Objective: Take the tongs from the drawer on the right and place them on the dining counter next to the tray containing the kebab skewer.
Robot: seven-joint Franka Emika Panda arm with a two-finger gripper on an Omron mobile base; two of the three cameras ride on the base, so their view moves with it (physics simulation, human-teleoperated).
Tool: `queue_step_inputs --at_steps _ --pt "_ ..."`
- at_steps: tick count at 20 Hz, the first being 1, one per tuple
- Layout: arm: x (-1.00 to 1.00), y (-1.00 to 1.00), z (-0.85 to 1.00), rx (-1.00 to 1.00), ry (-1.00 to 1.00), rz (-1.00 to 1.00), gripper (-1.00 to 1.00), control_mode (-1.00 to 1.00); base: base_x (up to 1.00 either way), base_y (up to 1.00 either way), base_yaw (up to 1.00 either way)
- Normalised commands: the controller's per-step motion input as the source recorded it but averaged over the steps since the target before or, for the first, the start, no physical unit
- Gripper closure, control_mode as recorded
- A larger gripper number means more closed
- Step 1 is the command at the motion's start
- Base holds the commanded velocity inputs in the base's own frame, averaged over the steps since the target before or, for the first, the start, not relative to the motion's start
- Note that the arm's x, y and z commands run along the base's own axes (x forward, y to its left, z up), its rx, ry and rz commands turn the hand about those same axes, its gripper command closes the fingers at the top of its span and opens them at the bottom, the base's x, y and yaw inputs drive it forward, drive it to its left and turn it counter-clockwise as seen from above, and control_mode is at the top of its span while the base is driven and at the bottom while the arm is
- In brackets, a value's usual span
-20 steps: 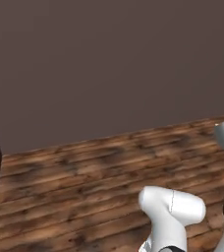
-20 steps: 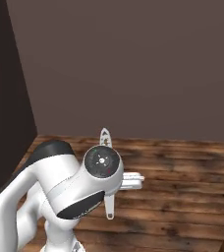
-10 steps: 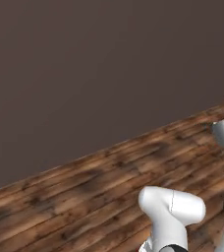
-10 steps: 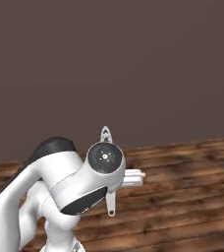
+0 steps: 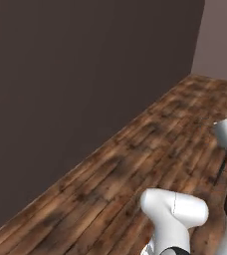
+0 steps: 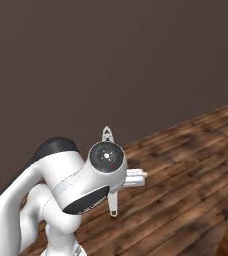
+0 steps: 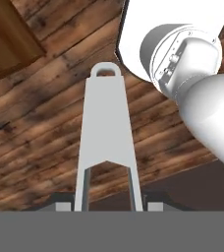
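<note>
Left base view has swung round since a second ago: the dark side wall at its left is gone, the brown wall now runs off on a diagonal and a paler wall shows at the far right, while the wooden floor (image 5: 150, 149) spreads across the lower half. That whole-picture shift reads as the base turning, not as anything in the room moving — so, by my judgement, the robot is in transit with the tongs, on its way toward the dining counter, of which only a bit of the wooden base is in sight. The arm's pose looks the same in both base views as before. The tongs (image 7: 106, 142) sit in the gripper (image 7: 108, 204), which is clamped across their two arms near the open end; in the hand view they reach away from the fingers, pale grey and flat, tapering to a small loop at the far tip, over the floor. In the right base view the tongs (image 6: 107, 135) poke up above the round wrist joint, a scalloped tip showing, with the loop end hanging below it.
</note>
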Motion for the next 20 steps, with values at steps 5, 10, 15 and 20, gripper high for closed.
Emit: queue_step_inputs --at_steps 5,10,15,20 --pt "0.0 0.0 0.0 0.0 0.0 0.0 1.0 1.0 1.0 0.01 -0.7" --pt "0.0 0.0 0.0 0.0 0.0 0.0 1.0 1.0 1.0 0.4 -0.68" --pt "0.0 0.0 0.0 0.0 0.0 0.0 1.0 1.0 1.0 0.94 -0.64" --pt "0.0 0.0 0.0 0.0 0.0 0.0 1.0 1.0 1.0 1.0 -0.58"
